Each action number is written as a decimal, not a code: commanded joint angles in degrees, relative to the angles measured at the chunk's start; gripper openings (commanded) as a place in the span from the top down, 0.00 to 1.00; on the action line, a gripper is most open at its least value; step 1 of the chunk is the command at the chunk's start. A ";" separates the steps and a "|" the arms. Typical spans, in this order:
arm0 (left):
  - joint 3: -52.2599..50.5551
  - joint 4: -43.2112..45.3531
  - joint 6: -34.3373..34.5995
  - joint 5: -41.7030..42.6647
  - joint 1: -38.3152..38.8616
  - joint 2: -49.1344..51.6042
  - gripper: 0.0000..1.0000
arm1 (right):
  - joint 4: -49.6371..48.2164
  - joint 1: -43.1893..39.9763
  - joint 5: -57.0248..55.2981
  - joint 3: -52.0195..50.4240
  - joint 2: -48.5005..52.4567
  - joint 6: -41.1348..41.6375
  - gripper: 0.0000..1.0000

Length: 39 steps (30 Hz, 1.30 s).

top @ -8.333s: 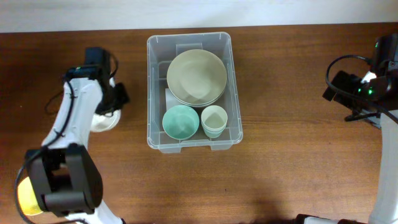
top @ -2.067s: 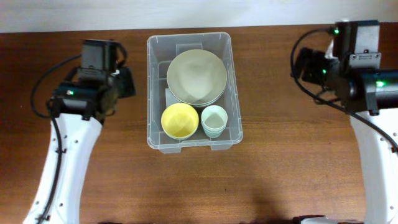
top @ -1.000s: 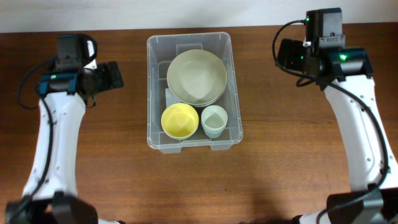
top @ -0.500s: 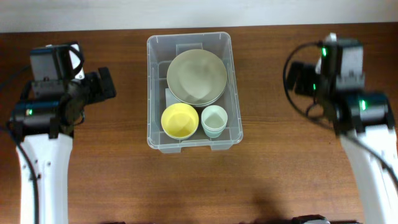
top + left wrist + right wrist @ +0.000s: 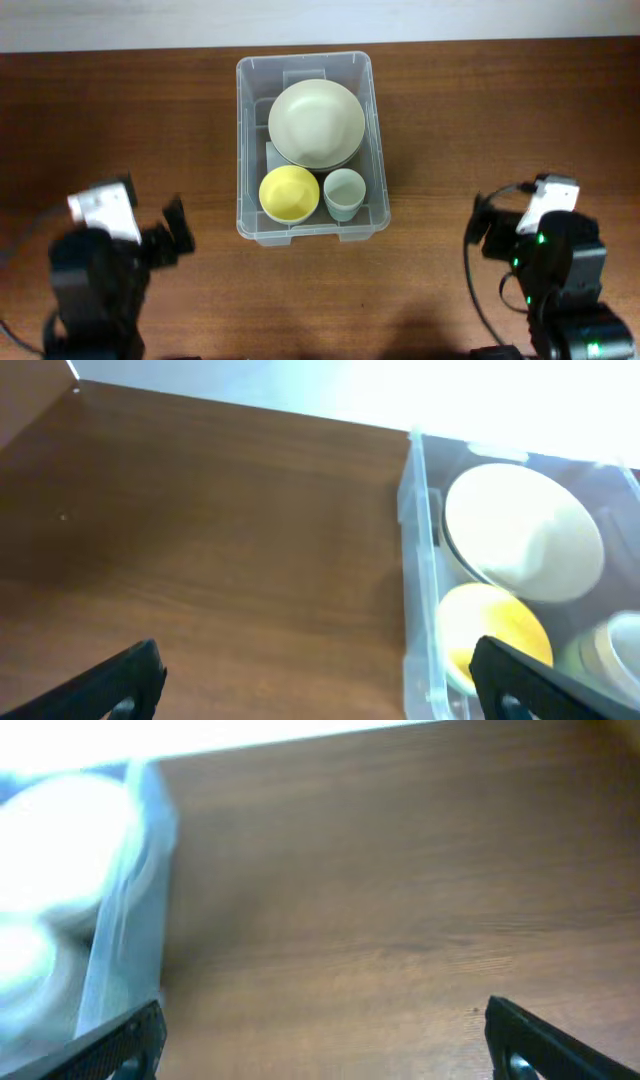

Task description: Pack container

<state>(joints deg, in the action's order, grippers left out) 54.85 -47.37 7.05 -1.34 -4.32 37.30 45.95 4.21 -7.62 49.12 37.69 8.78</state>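
Holding bowls (image 5: 316, 122): container (image 5: 241, 140) | label (image 5: 271, 153) mostly hidden, unreadable | both jaws spread, empty

item 1, yellow bowl (image 5: 289, 193): new entry in the near-left corner of the container (image 5: 241, 140), in the spot where i log a teal bowl earlier.
item 2, cup stack (image 5: 344, 193): top cup now pale green, cream before.
item 3, left gripper (image 5: 172, 236): moves from beside the container to the table's (image 5: 450, 120) near-left edge.
item 4, right gripper (image 5: 490, 230): moves from the far right side to the near-right edge.
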 commanded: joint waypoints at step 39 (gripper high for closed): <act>-8.44 -0.20 -0.92 1.60 -0.31 -11.23 0.00 | 0.94 0.66 10.62 -3.39 12.96 -8.59 0.01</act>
<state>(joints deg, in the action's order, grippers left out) 46.96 -47.48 7.05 -0.58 -4.32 26.35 47.29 4.29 2.50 46.52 55.20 0.78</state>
